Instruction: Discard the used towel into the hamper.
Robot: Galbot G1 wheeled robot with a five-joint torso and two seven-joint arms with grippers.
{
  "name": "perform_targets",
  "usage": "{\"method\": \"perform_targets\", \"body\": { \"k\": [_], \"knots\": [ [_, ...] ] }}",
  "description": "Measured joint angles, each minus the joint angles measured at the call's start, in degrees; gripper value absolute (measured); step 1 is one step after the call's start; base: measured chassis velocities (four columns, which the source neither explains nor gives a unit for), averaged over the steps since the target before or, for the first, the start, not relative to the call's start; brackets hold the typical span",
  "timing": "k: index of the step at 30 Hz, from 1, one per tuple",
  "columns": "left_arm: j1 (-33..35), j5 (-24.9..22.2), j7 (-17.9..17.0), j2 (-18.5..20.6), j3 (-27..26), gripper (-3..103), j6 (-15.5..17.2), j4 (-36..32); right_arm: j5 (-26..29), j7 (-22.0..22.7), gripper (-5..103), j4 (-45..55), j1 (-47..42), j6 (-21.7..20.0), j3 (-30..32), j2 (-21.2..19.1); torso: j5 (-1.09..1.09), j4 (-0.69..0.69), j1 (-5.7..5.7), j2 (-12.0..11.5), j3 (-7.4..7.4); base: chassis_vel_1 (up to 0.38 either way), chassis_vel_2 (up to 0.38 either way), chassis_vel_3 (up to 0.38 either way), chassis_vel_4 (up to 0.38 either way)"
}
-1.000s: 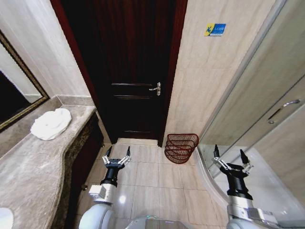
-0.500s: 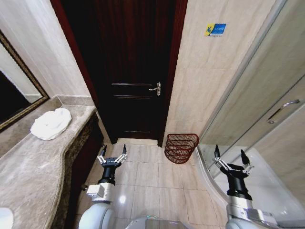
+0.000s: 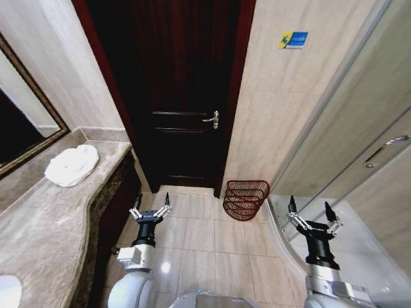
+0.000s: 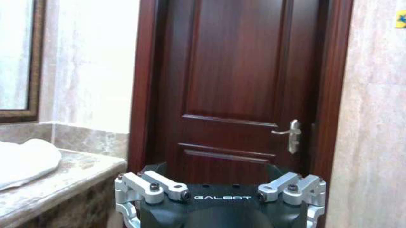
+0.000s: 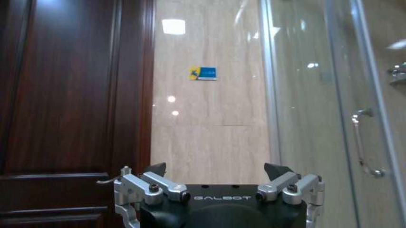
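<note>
Left gripper and right gripper with black pointed fingertips on silver screw-studded linkages, black palm blocks lettered GALBOT in white, black wrists, glossy white rounded arm shells

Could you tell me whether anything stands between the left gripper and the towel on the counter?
Nothing visible does. The left gripper hangs open over the floor tiles beside the counter, and the white towel lies on top, farther along, towards the wall.
</note>
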Motion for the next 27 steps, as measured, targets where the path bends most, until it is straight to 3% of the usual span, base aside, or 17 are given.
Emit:
{"method": "perform_targets", "body": {
  "k": [27],
  "knots": [
    [0.42, 0.49, -0.16, -0.48, 0.29, 100, 0.29, 0.21, -1.15, 0.85, 100, -0.24, -0.07, -0.32, -0.48, -0.35, 0.00, 0.01, 0.00, 0.00, 0.00, 0.104, 0.103, 0.106, 0.103]
  ]
}}
